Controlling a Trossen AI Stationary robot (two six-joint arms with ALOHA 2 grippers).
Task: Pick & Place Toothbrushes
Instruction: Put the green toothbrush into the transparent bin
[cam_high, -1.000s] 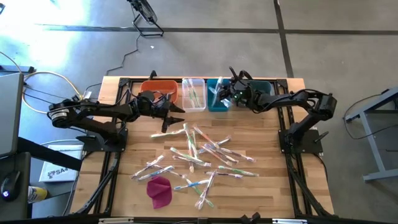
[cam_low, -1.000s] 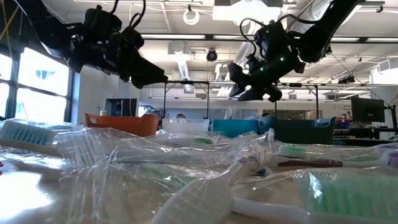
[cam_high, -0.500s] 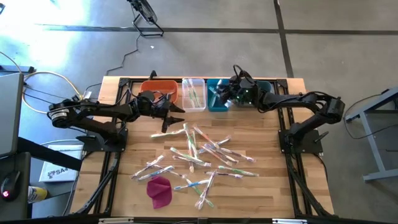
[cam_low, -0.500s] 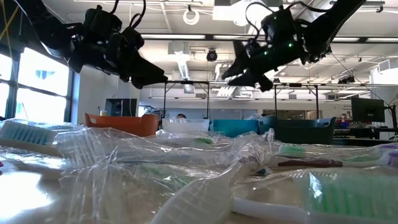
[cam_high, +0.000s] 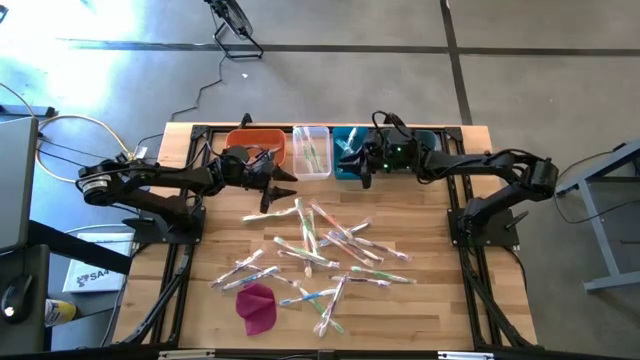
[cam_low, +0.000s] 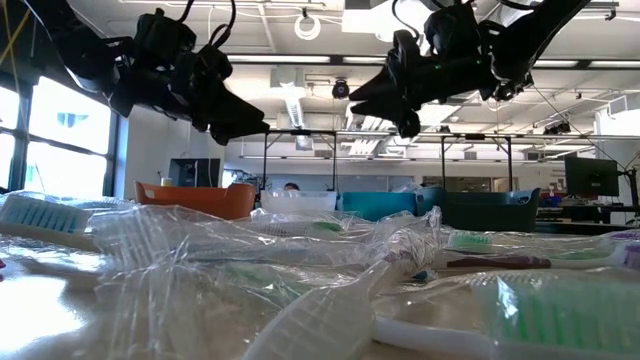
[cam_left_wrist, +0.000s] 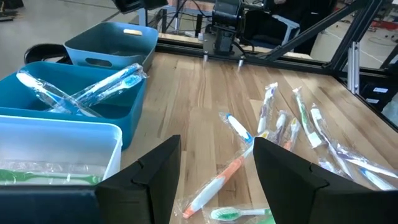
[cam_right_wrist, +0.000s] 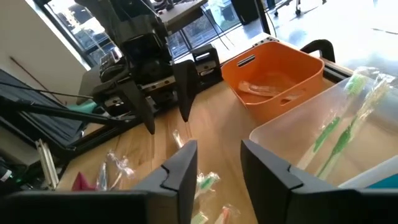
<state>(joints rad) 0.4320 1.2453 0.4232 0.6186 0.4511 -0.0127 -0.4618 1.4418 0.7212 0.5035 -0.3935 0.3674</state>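
Four bins sit in a row at the back of the tabletop (cam_high: 200, 310): orange bin (cam_high: 262, 146), clear bin (cam_high: 312, 150), teal bin (cam_high: 345, 158), dark blue bin (cam_high: 425, 142).

Right tool (cam_high: 362, 168) hangs over the teal bin's near edge, clear bin just beside it. Fingers (cam_right_wrist: 186, 163) spread, a gap between them, nothing in it. Below it: green toothbrushes in the clear bin, blue ones (cam_left_wrist: 109, 87) in the teal bin, one wrapped piece in the orange bin.

Left tool (cam_high: 270, 195) hangs just in front of the orange bin, above the tabletop. Fingers (cam_left_wrist: 158, 163) spread wide, empty, touching nothing.

Loose toothbrushes (cam_high: 320, 245) lie scattered ahead of and below both tools, mid-tabletop, overlapping in their clear wrappers. Magenta cloth (cam_high: 256, 306) lies at the pile's near-left edge, well apart from both tools.
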